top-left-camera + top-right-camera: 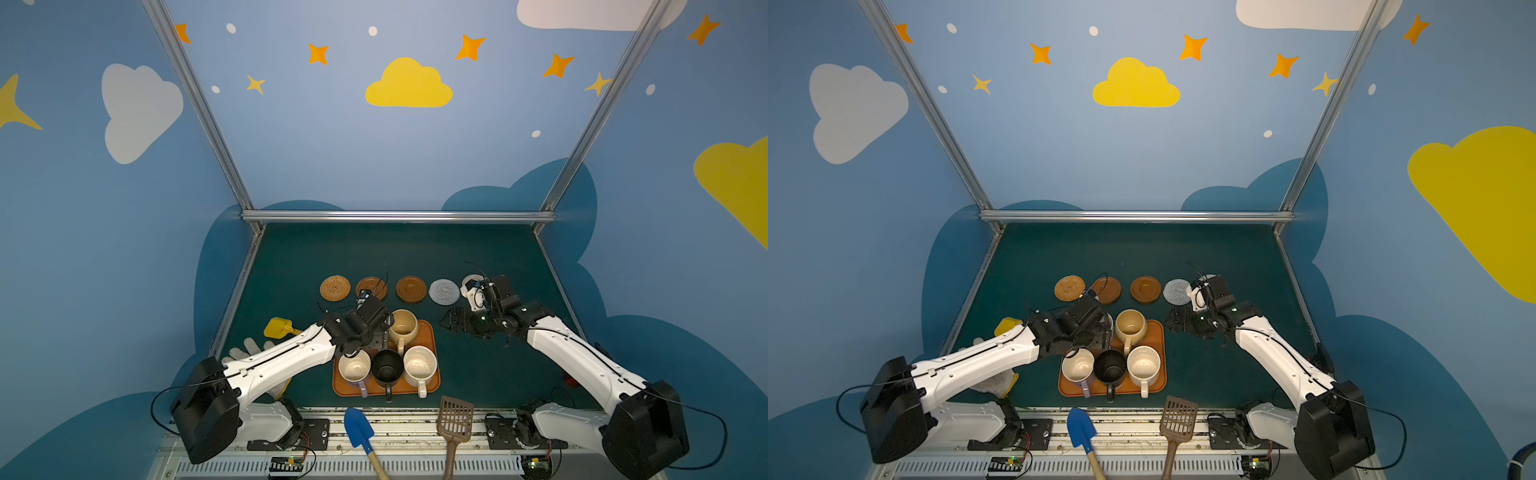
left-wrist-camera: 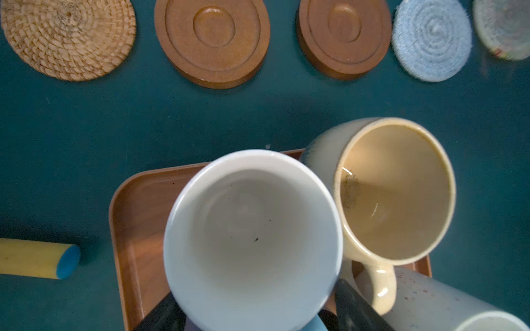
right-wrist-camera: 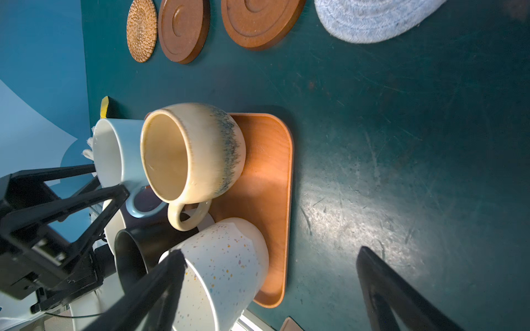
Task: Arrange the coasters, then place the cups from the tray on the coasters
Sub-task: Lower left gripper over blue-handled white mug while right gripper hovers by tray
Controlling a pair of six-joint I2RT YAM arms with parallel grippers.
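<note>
**Left hand [image 3: 110,178] down at the light blue mug [image 2: 252,238], right hand [image 1: 448,322] hanging beside the tray [image 1: 428,334]**

All five mugs are on the tray at the front of the counter [image 1: 374,253]. The light blue mug is in the far left corner with the tan-yellow mug [image 1: 403,326] right beside it. The lavender mug [image 1: 354,369], black mug [image 1: 387,368] and speckled mug [image 1: 420,365] make up the near row. The left hand's fingers stand either side of the light blue mug, but I honestly can't tell if they're pressing on it. The right hand is spread wide and holds nothing, over the counter just right of the tray. The coasters are in a row beyond the tray: woven coaster [image 1: 335,287], left wooden coaster [image 1: 371,287], right wooden coaster [image 1: 411,289], grey-white coaster [image 1: 444,291], and beige rope coaster [image 2: 502,25], half hidden behind the right arm in both top views.
</note>
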